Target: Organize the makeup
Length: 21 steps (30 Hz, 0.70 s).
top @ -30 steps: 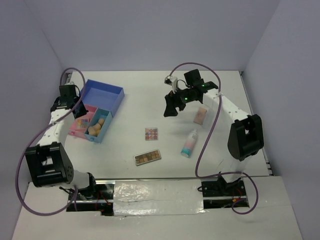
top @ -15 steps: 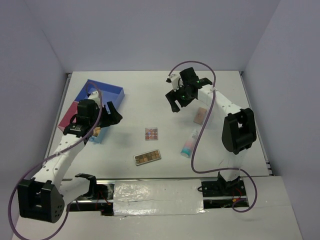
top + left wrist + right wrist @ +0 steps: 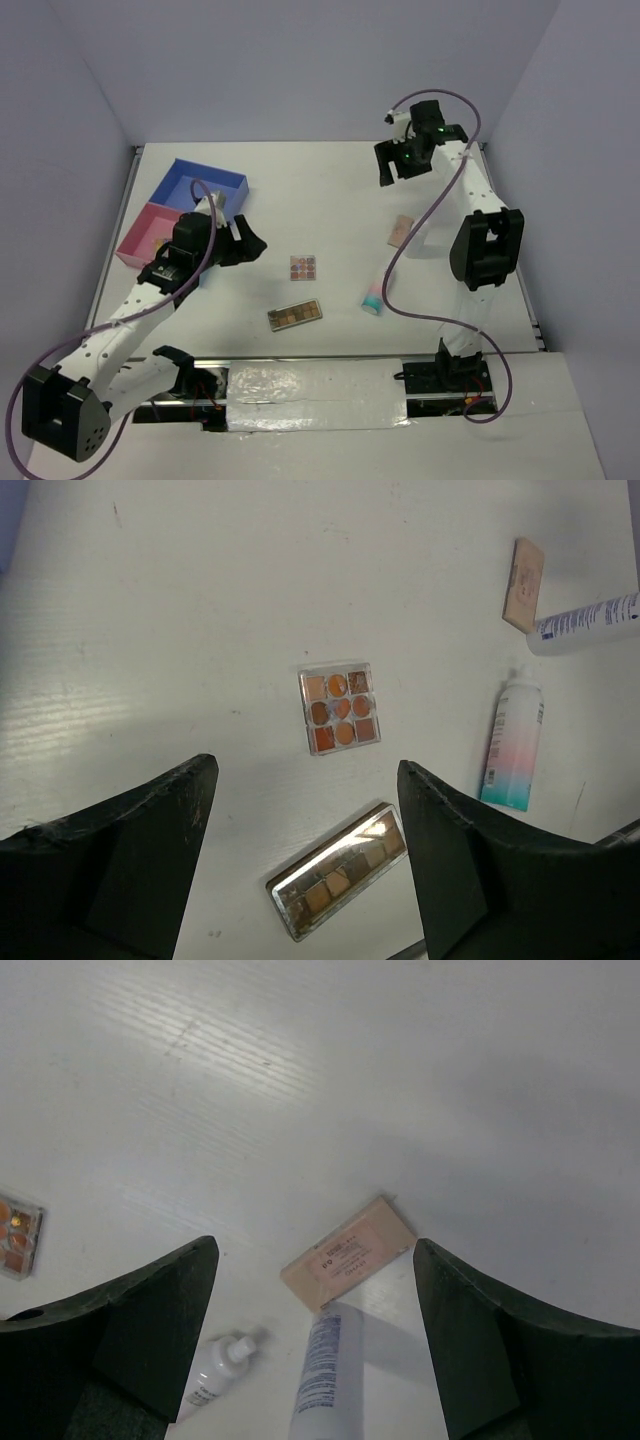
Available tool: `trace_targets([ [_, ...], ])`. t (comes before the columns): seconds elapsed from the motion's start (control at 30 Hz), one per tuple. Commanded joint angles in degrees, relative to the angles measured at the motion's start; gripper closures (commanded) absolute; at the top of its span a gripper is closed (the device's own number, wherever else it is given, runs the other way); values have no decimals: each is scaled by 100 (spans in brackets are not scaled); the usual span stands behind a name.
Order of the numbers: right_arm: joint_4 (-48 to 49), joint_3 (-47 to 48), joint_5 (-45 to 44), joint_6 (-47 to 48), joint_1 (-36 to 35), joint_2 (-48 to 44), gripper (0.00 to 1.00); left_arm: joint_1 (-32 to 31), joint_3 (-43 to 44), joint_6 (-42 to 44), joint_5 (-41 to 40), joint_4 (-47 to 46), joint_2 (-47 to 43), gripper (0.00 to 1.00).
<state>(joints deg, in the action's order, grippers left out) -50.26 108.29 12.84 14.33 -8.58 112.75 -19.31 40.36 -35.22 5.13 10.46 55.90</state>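
Reach step is judged underway: left fingers [image 3: 140, 850], apart and empty, are aimed at the square eyeshadow palette [image 3: 340, 708] lying centrally on the surface [image 3: 180, 600], lowering and closing needed next; right fingers [image 3: 150, 1320] are apart, empty, far right.

I see the white table [image 3: 310, 195] with a compartment tray [image 3: 215, 178] at its far left, its blue section [image 3: 195, 188] touching the pink section [image 3: 140, 232] in front. Pale lilac walls [image 3: 300, 60] surround three sides.

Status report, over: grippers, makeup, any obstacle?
Left gripper open, empty. Right gripper open, empty. Square nine-pan eyeshadow palette, flat beige compact loose on white table. Nothing blocks them.
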Motion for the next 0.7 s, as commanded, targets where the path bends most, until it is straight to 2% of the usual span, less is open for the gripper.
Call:
trace_targets([
  [0.0, -178, -79, -228, -675, 23, -86, 14, -82, -98, -213, -257, -158, -360, 15],
  [0.2, 43, -256, -1607, -1836, 137, -69, 10, -82, -423, -380, -310, -149, -694, 14],
  [0.37, -89, -291, -1566, -2478, 392, 80, 9, -90, -380, -354, -310, -62, -721, 14],
  [0.5, -89, -800, -1171, -2751, 418, 124, 9, -90, -362, -362, -328, -61, -756, 14],
  [0.67, 25, -1301, -1275, -2979, 445, 326, 9, -108, -406, -442, -372, -62, -896, 14],
])
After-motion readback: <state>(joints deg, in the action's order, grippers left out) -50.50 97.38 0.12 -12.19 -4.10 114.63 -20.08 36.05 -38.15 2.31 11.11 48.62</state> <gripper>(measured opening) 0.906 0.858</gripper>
